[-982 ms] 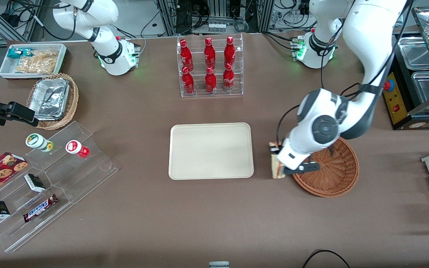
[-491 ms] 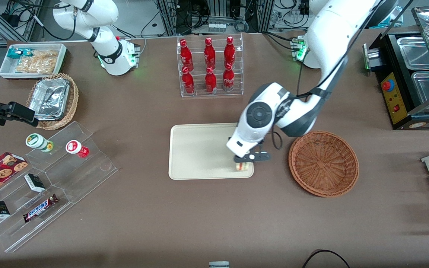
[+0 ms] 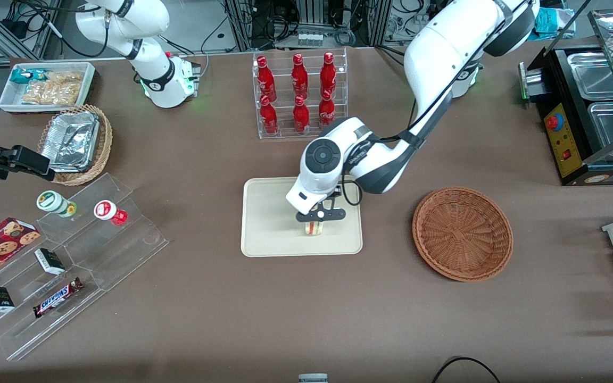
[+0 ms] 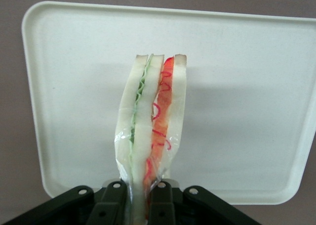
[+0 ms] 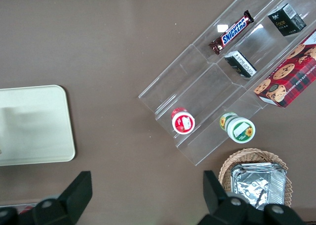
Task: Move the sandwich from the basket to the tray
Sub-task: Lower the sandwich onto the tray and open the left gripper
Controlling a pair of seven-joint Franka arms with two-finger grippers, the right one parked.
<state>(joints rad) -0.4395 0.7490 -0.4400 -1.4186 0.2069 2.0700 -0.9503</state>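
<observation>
My fingers (image 4: pixel 116 198) are pinched narrow on the sandwich (image 4: pixel 150 136) — one pad on each bread face, gripping the wedge at one end so that it stands on edge with its filling layers showing: green on one side, red and orange on the other. A clear wrap clings around it. My gripper (image 3: pixel 320 217) hangs over the tray (image 3: pixel 269 218), above the part of it nearer the front camera, and the sandwich (image 3: pixel 314 229) dangles just under my fingertips with the cream tray surface beneath it. I cannot tell whether its lower end touches the tray or hangs just clear of it.

My arm reaches in from the working end of the table, elbow bent low in front of the rack of red bottles (image 3: pixel 299 93), the wrist turned down so that my fingers point at the tray (image 4: pixel 237 86).

The basket (image 3: pixel 462 233) sits on the brown table (image 3: pixel 285 314) beside the tray, toward my own end — nothing lies in it, and it is well apart from my gripper
</observation>
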